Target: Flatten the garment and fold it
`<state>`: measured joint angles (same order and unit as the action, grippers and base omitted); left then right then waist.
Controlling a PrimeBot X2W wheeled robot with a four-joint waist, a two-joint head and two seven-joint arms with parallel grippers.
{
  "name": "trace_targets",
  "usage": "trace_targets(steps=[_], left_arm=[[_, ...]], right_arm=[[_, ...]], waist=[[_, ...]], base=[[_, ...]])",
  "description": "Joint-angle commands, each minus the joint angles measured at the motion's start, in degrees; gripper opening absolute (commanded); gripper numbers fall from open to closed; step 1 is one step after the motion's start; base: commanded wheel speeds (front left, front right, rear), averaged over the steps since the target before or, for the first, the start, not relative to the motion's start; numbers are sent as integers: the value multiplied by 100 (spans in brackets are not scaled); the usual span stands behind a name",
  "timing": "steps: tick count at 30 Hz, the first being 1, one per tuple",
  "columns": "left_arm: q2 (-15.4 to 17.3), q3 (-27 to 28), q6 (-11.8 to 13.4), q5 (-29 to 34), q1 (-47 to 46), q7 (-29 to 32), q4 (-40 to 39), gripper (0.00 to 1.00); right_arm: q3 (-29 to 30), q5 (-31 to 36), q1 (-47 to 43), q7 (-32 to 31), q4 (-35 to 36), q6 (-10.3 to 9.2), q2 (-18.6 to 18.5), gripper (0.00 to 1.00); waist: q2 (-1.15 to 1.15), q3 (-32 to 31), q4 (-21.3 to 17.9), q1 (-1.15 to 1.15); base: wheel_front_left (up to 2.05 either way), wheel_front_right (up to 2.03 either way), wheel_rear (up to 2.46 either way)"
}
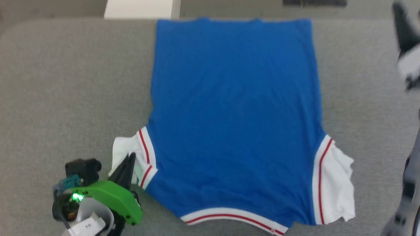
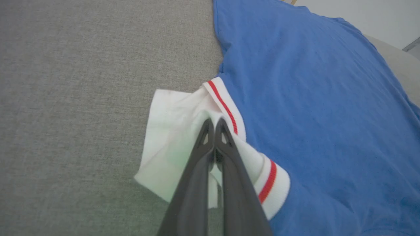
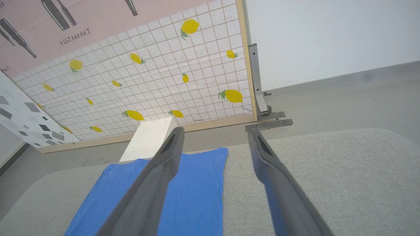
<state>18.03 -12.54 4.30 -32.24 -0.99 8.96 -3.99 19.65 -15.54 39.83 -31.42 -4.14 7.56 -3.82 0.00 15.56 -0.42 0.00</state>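
Observation:
The garment (image 1: 234, 114) lies spread flat on the grey table (image 1: 65, 82), plain blue side up, its striped collar edge nearest me and its hem at the far edge. White sleeves with red-striped trim stick out at both near corners. My left gripper (image 1: 130, 160) is shut, its tips pinching the crumpled left sleeve (image 2: 177, 131), which bunches up at the left gripper's fingertips (image 2: 215, 124). My right gripper (image 1: 408, 29) hangs raised at the far right, blurred; the right wrist view shows the right gripper (image 3: 215, 131) open and empty above the garment's far right corner (image 3: 197, 183).
A white box (image 1: 142, 9) stands on the floor just past the table's far edge. Behind the white box (image 3: 147, 141) leans a lemon-print tiled panel (image 3: 147, 82). Bare table lies on both sides of the garment.

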Motion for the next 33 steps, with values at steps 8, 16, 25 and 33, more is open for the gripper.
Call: trace_targets(steps=[8, 16, 25, 33], left_arm=[[101, 118, -72, 38, -161, -233, -653, 0], [103, 113, -31, 30, -47, -282, -1287, 0], [140, 102, -24, 11, -43, -263, -1543, 0], [143, 70, -38, -4, -72, -287, -1298, 0]], right_arm=[[81, 1518, 2283, -1021, -1124, -8, -273, 100], [-188, 2341, 3337, -2631, -1624, -8, -420, 100], [-463, 2586, 3300, -3455, -1536, -8, -515, 100], [-478, 2433, 3159, -3817, -1360, -8, -590, 0]], waist=[[0, 2244, 625, 0], [0, 2883, 835, 0], [0, 3150, 917, 0], [0, 2935, 820, 0]], base=[[0, 0, 0], [0, 0, 0], [0, 0, 0], [0, 0, 0]])
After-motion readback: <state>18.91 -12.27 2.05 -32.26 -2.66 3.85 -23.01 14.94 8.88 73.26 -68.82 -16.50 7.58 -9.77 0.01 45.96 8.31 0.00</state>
